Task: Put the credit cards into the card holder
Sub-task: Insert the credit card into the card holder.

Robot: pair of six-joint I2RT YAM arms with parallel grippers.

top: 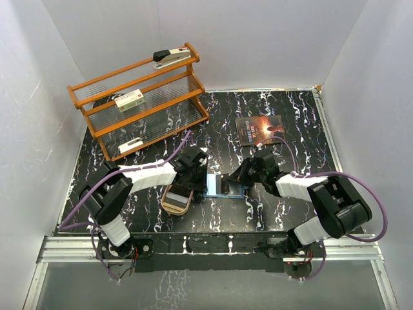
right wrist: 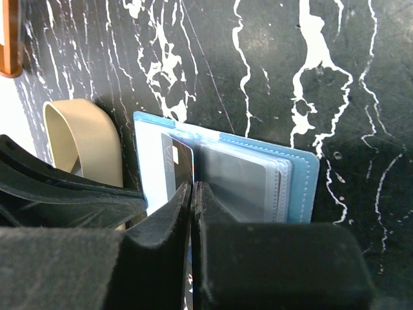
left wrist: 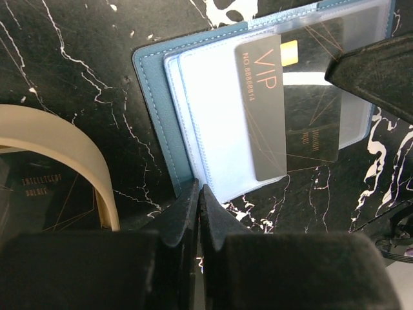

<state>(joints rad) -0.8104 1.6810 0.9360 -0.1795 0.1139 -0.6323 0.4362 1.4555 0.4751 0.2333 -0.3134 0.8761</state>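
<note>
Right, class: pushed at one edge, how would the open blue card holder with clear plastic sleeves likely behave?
Lying open and flat, the blue card holder probably slides on the glossy black marbled table rather than tipping. Its thin clear sleeves look floppy and would likely buckle.

Left arm: elbow folded back at the left, forearm angled in toward table centre, wrist low. Left gripper: jaws pressed together, no gap. Right arm: mirrors it from the right. Right gripper: jaws likewise closed tight. The two grippers face each other, near but apart.
</note>
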